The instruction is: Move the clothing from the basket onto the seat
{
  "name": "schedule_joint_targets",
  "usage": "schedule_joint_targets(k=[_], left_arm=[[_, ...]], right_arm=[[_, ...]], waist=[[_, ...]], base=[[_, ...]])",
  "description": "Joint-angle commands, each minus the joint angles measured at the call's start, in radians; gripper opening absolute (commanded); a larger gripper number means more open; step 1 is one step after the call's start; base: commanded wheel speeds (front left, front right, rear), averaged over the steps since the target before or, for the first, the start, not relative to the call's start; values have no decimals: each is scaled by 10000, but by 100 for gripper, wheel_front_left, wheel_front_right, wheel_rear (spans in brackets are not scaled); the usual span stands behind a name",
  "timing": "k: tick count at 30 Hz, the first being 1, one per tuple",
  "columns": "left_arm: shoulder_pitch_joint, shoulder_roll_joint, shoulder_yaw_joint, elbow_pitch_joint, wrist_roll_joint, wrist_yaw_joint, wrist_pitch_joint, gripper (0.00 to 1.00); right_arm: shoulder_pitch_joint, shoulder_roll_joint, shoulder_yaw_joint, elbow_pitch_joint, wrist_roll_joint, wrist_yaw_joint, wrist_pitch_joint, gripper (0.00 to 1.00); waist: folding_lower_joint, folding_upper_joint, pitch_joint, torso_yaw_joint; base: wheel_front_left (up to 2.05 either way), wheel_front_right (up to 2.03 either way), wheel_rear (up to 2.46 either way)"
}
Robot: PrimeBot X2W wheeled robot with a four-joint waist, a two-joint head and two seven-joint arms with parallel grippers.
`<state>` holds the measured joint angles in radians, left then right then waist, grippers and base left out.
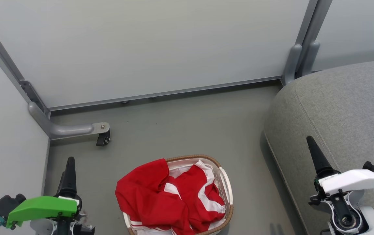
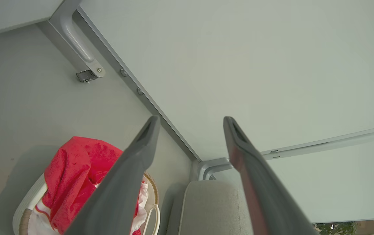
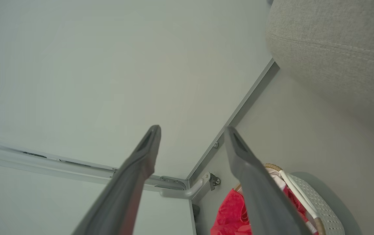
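The clothing (image 1: 170, 195) lies heaped in the basket (image 1: 193, 157) at 6 o'clock, one red fold draped over its rim toward 9. The seat (image 1: 343, 107) stands at 3 o'clock. The left gripper (image 2: 190, 121) at 8 and the right gripper (image 3: 191, 130) at 4 both gape, empty.

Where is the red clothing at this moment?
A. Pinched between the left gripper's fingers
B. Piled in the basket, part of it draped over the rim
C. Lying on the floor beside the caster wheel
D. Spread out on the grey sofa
B: the red clothing lies heaped in the basket, with one fold hanging over the rim on the robot's left side.
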<state>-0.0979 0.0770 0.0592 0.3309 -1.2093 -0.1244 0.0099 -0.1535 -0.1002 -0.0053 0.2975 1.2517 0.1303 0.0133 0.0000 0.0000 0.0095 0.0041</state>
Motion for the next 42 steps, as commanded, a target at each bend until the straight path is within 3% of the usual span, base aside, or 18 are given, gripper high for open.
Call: schedule_joint_targets(k=[1,20,42], left_arm=[[-367,151,-54,-65,529,-26,-105,100],[-508,535,-763,278,3939,244,-805,100],[-523,773,-1377,725,6545,564,-1475,100]], right_arm=[[-350,-156,110,-92,-427,3,-125,100],[-850,-577,966,287,-3598,3,-832,100],[-1110,-839,1492,878,-6586,4,-1503,100]], waist=[[0,0,2,5],[0,0,42,40],[0,0,44,50]], base=[[0,0,0],[0,0,0],[0,0,0]])
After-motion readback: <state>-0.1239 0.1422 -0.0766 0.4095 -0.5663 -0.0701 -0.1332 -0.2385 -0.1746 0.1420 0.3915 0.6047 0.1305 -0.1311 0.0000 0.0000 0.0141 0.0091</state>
